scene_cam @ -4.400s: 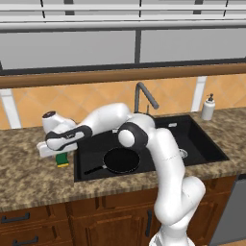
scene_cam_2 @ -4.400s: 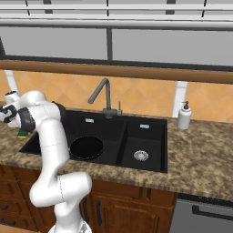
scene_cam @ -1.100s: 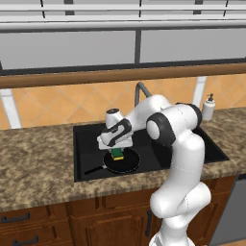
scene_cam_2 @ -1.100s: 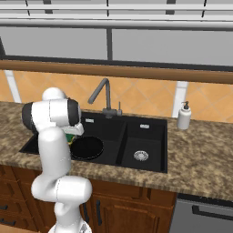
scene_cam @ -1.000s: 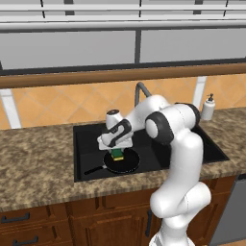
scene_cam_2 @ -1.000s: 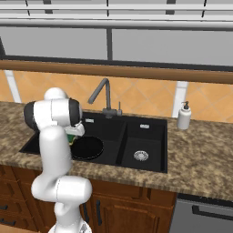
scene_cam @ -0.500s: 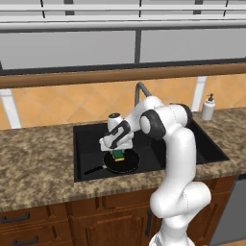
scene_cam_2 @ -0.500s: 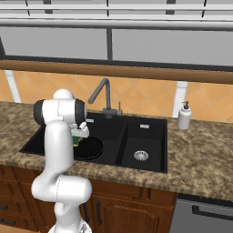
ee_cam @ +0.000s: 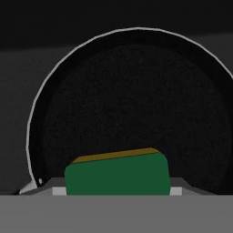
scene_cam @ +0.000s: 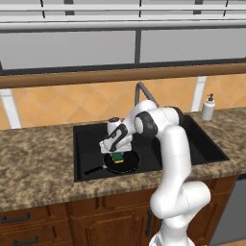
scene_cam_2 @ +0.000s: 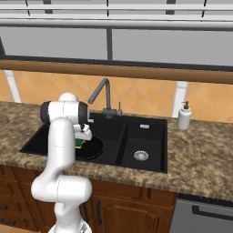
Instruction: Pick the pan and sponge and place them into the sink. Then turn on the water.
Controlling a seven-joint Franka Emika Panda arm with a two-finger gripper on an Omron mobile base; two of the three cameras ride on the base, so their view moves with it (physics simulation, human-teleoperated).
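Observation:
The black pan (scene_cam: 128,164) lies in the large basin of the black sink (scene_cam: 84,136), its thin handle pointing to the front left. My gripper (scene_cam: 116,153) hangs just over the pan, shut on the green and yellow sponge (scene_cam: 117,157). In the hand view the sponge (ee_cam: 117,175) sits at the bottom, with the pan (ee_cam: 132,104) close beneath it; the fingertips show on either side of the sponge. From the right base view the sponge (scene_cam_2: 80,143) shows below the hand, over the pan (scene_cam_2: 94,149). No water runs from the faucet (scene_cam: 141,89).
A white soap dispenser (scene_cam: 208,107) stands on the counter to the right of the sink. The smaller basin (scene_cam_2: 142,145) with its round metal drain lies right of the pan. Speckled brown counter (scene_cam: 33,158) surrounds the sink; the tiled wall rises behind it.
The hand has sunk slightly toward the pan with the sponge still in it, and the arm's elbow has swung over toward the sink. The pan has not moved.

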